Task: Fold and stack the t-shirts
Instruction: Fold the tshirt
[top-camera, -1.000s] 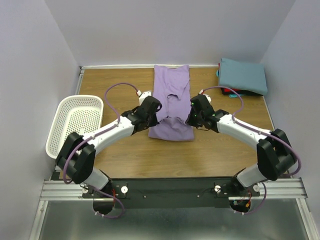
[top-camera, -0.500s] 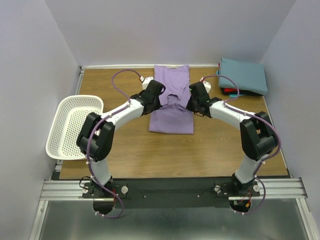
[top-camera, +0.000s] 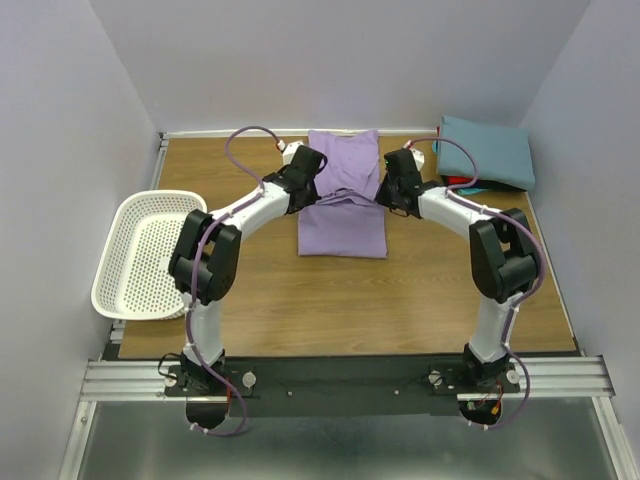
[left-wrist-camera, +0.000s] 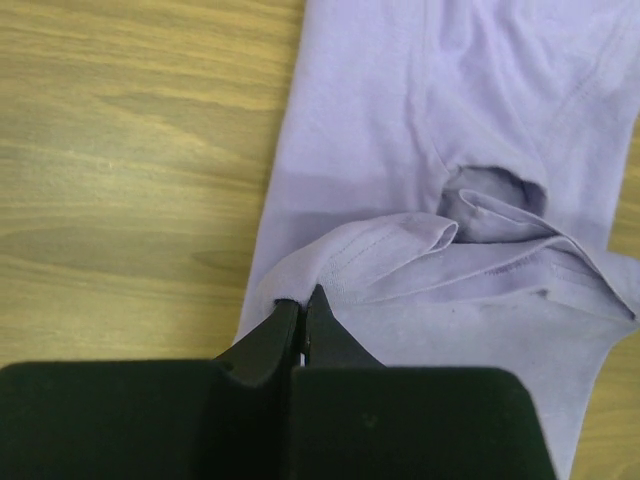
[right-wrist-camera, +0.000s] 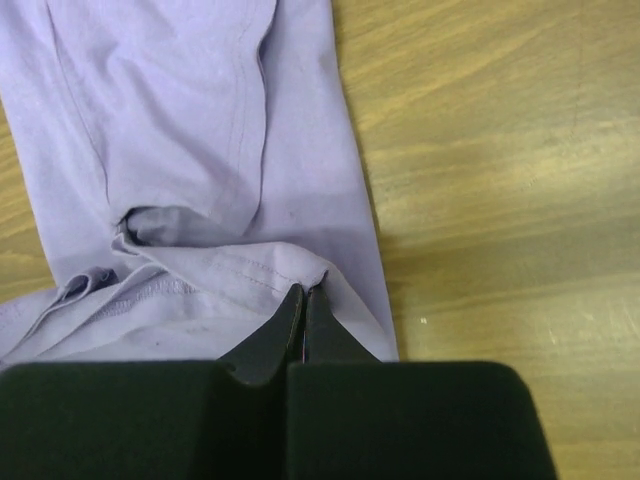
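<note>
A lavender t-shirt (top-camera: 343, 228) lies lengthwise on the middle of the wooden table. Its near hem is lifted and doubled back over the body of the shirt. My left gripper (top-camera: 316, 186) is shut on the hem's left corner (left-wrist-camera: 300, 285). My right gripper (top-camera: 385, 190) is shut on the hem's right corner (right-wrist-camera: 318, 278). Both hold the cloth about halfway along the shirt, with the fold sagging between them. In the left wrist view a sleeve opening (left-wrist-camera: 492, 190) shows beyond the pinched edge. A folded teal t-shirt (top-camera: 487, 150) lies on a red one (top-camera: 462, 183) at the back right.
A white perforated basket (top-camera: 150, 250) stands at the table's left edge. Bare wood (top-camera: 260, 290) stretches between the shirt and the arm bases. Grey walls close in the back and both sides.
Both grippers have moved away from the bases toward the far end, carrying the shirt's near hem over the body. The arms are stretched out further now.
</note>
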